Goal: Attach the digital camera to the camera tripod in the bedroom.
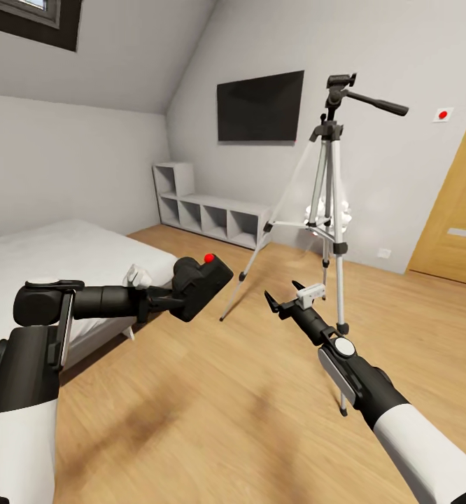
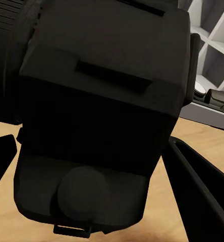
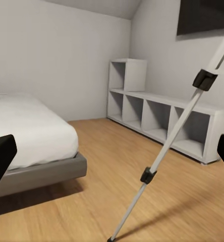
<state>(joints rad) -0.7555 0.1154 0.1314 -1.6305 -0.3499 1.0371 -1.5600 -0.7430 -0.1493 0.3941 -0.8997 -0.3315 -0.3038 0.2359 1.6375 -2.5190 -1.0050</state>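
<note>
Left pincer (image 1: 180, 297): clamped on the digital camera (image 1: 199, 283), held out in the air over the wood floor (image 1: 191, 420), just off the corner of the bed (image 1: 65, 259).
Digital camera: black body tilted in the grip, red button (image 1: 208, 258) uppermost; in the left wrist view its dark body (image 2: 102, 116) sat between the two black fingers (image 2: 203, 196), lens barrel off to one side.
Right pincer (image 1: 283, 295): jaws apart, nothing between them; it hovered above the floor, well apart from the camera, fingertips toward the tripod's legs.
Camera tripod (image 1: 327, 203): stood upright on the floor just beyond the right pincer, legs spread, black head and long pan handle (image 1: 376, 103) high above both pincers. One silver leg (image 3: 177, 136) crossed the right wrist view diagonally, close in front of the open fingers.
Head of tripod: bare; camera well below it and to the side, in the left pincer.
Room beyond the pincers: low grey cubby shelf (image 1: 212, 213) along the far wall, dark wall TV (image 1: 259, 106) above it, wooden door (image 1: 457, 203) past the tripod.
Small white object (image 1: 327, 210): behind the tripod legs, detail too small to tell.
</note>
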